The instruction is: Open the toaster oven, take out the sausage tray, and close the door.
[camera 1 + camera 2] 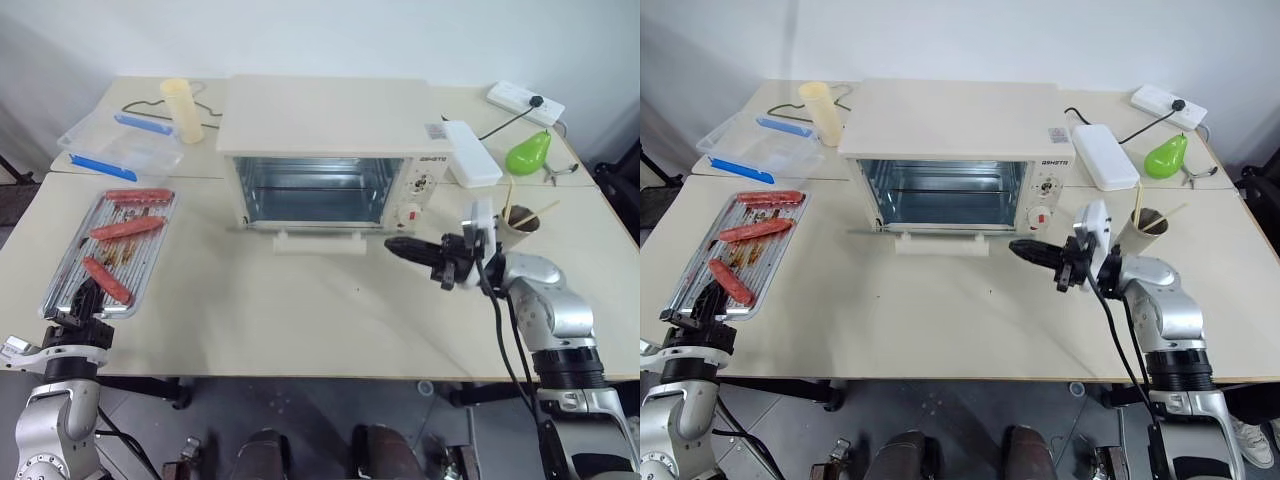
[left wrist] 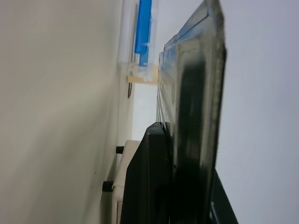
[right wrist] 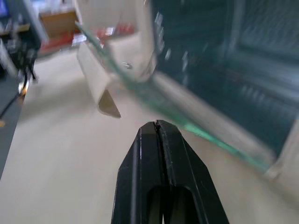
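3 sausages point(image 1: 125, 228) on sausage tray point(image 1: 60, 283), L gripper point(image 1: 84, 305) clamped on tray; R gripper point(image 1: 392, 244) closed, empty.

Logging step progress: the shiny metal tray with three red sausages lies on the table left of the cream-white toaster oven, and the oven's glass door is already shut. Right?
Not quite. The glass door is open, folded partway down in front of the cream-white toaster oven, as the left eye view shows. The shiny metal tray with three red sausages does lie on the table left of it.
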Controlling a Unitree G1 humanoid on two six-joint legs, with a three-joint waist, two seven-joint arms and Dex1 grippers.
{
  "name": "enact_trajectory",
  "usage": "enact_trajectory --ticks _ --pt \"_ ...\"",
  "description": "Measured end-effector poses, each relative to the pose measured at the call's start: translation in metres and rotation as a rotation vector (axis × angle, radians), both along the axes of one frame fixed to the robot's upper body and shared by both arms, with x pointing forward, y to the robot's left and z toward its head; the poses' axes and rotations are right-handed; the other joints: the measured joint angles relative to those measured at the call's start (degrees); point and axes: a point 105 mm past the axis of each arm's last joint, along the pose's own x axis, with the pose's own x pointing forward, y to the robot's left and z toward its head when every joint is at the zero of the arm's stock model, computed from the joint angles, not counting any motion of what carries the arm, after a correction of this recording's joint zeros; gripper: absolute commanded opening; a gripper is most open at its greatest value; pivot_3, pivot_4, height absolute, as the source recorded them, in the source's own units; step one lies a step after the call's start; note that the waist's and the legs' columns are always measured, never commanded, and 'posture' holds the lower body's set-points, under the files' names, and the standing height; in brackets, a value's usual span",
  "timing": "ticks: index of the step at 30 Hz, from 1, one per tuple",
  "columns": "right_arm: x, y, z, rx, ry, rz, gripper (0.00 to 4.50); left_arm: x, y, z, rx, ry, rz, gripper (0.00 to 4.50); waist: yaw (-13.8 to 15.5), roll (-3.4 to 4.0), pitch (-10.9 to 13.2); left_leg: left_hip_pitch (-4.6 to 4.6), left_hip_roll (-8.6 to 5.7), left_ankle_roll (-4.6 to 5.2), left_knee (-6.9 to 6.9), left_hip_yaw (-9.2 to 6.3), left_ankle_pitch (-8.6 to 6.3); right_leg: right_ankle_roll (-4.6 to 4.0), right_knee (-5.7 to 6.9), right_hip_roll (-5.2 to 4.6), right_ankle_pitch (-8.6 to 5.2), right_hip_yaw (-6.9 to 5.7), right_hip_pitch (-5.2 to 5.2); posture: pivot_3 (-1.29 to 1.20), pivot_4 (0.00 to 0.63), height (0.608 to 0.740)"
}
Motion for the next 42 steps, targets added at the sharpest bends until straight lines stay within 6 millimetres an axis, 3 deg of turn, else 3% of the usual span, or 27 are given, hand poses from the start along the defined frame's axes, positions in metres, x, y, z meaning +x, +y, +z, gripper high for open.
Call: enact_trajectory --ticks 6,9,13,20,27,31,36,42 --pt "0.013 0.01 0.044 0.201 -0.08 -0.047 0.04 -0.003 -0.001 0.003 0.012 -0.027 -0.005 0.0 -0.1 0.0 0.0 -0.01 0.0 -0.01 -0.04 0.0 -0.01 0.0 0.0 0.0 0.0 -0.01 -0.02 0.0 0.15 0.74" --pt "0.017 0.01 0.049 0.221 -0.087 -0.085 0.04 -0.005 -0.002 0.002 0.033 -0.021 -0.019 0.0 0.2 -0.01 0.0 -0.04 -0.03 0.03 -0.04 -0.05 -0.04 0.0 0.01 -0.03 0.0 -0.02 -0.02 0.0 0.15 0.74" --pt "0.015 0.005 0.039 0.213 -0.073 -0.132 0.04 -0.006 -0.006 0.005 0.066 -0.037 -0.053 0.0 0.2 -0.01 0.0 -0.06 -0.08 0.09 -0.04 -0.04 -0.08 0.0 -0.01 -0.07 0.0 0.0 -0.01 0.0 0.15 0.74" --pt "-0.021 -0.013 0.029 0.02 -0.178 -0.123 2.23 -0.013 -0.023 0.004 0.176 -0.05 -0.23 0.0 0.0 0.0 0.0 0.01 -0.02 0.05 -0.21 0.01 -0.1 0.0 -0.12 0.04 0.0 -0.01 -0.04 0.0 0.15 0.74" --pt "-0.059 -0.027 -0.001 -0.185 -0.226 -0.05 4.48 -0.024 -0.029 -0.002 0.253 -0.021 -0.407 0.0 0.0 0.03 0.0 0.04 -0.01 0.04 -0.24 0.09 -0.11 0.0 -0.2 0.02 0.0 0.07 -0.03 0.0 0.15 0.74" --pt "-0.072 -0.032 -0.009 -0.248 -0.228 -0.027 4.48 -0.034 -0.046 -0.018 0.249 0.028 -0.595 0.0 -0.1 0.05 0.0 0.06 0.02 0.05 -0.26 0.1 -0.11 -0.02 -0.23 0.0 -0.01 0.09 -0.04 0.0 0.15 0.74" --pt "-0.08 -0.03 -0.013 -0.267 -0.233 -0.013 4.48 -0.039 -0.072 -0.023 0.267 0.051 -0.811 0.0 0.0 0.08 0.0 0.06 0.13 0.04 -0.29 0.06 -0.12 -0.08 -0.23 -0.16 -0.05 0.14 -0.05 0.0 0.15 0.74" --pt "-0.082 -0.037 -0.01 -0.286 -0.24 -0.06 4.48 -0.025 -0.091 -0.023 0.284 0.061 -0.944 0.0 0.4 0.3 0.1 0.05 0.03 0.13 -0.3 -0.02 -0.09 -0.09 -0.23 -0.32 -0.05 0.17 -0.02 0.0 0.15 0.74"
